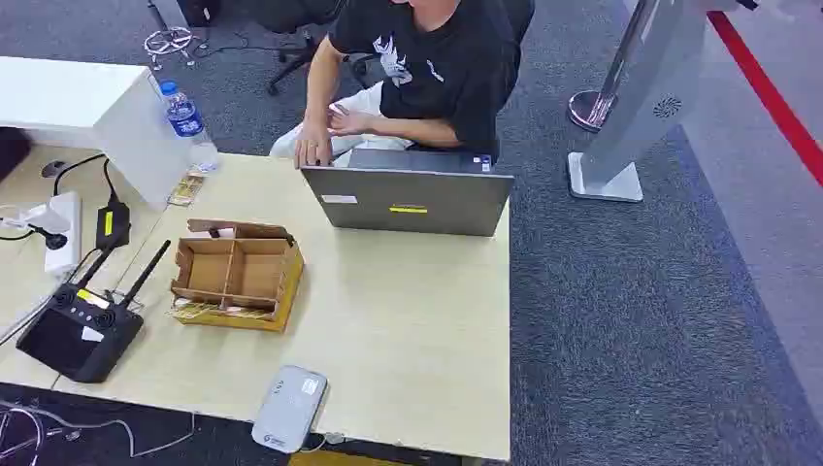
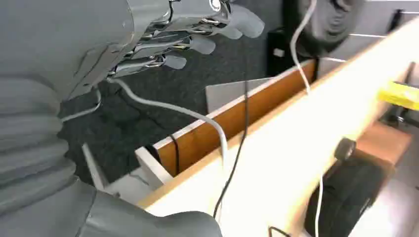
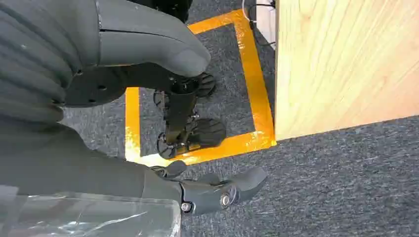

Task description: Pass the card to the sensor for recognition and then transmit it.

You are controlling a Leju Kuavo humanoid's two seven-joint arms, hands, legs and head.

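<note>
A compartmented cardboard box [image 1: 236, 273] stands on the left half of the pale wooden table [image 1: 408, 320]; thin card edges [image 1: 207, 311] line its front slot. The grey flat sensor [image 1: 289, 408] lies at the table's near edge. My left hand [image 2: 148, 44] hangs beside and below the table edge [image 2: 296, 148], its fingers [image 2: 197, 45] stretched out and holding nothing. My right hand [image 3: 89, 163] hangs over the carpet by the table's corner [image 3: 341, 64], with thumb [image 3: 158, 49] and fingers [image 3: 222, 190] apart and nothing between them.
A person sits behind an open grey laptop [image 1: 408, 199] at the far edge. A water bottle [image 1: 187, 121], a white box [image 1: 97, 112], a power strip [image 1: 60, 231] and a black antenna device [image 1: 82, 330] crowd the left. Cables [image 2: 222, 143] hang below the table. Orange floor tape [image 3: 252, 79].
</note>
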